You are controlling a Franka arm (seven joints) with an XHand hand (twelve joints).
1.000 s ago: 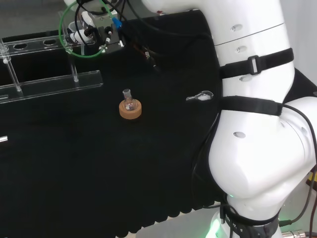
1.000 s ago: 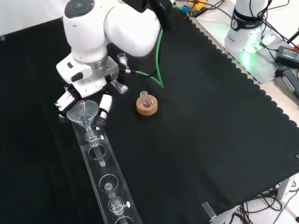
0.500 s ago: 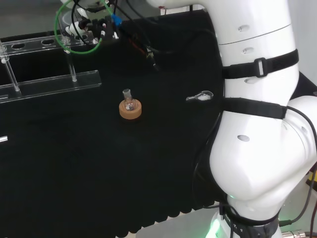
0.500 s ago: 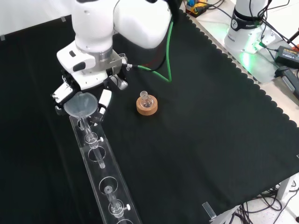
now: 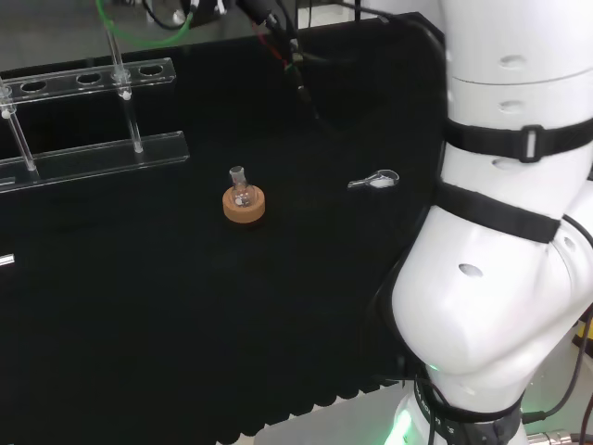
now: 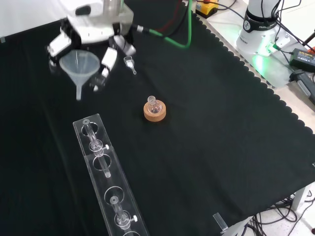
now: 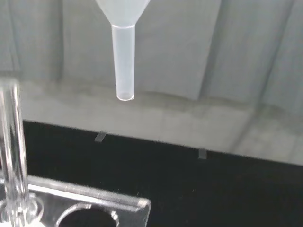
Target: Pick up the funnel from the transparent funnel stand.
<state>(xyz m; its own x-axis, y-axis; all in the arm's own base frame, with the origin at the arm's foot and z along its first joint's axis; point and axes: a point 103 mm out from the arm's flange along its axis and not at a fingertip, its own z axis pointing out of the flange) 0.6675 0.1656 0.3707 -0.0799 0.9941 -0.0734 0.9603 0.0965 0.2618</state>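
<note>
Funnel (image 6: 78, 61) is off the transparent funnel stand (image 6: 108, 182), which is my reference for everything below. From the front view I read the near end of the stand at the bottom of the frame, with clear glass pieces sitting in some of its holes; I can't count them reliably. The stand's far end hole sits just short of the funnel's stem tip, and the stem hangs in the air above the bench (image 6: 221, 147), apart from the stand. Wrist view agrees: the stem (image 7: 124, 61) points down, upright, with open space between its tip and the stand's end plate (image 7: 94, 205).

Fingers (image 6: 109, 58) are curled round the funnel's cone, grasping it; the hand (image 6: 93, 29) sits beyond the stand's far end in the front view.

To the right of the stand's far end in the front view, a small flask (image 6: 153, 104) stands upright in a cork ring (image 6: 155, 112), well apart from the stand. Farther off past the ring, a small clear spoon-like piece (image 6: 130, 63) lies on the cloth, well below the fingers.
</note>
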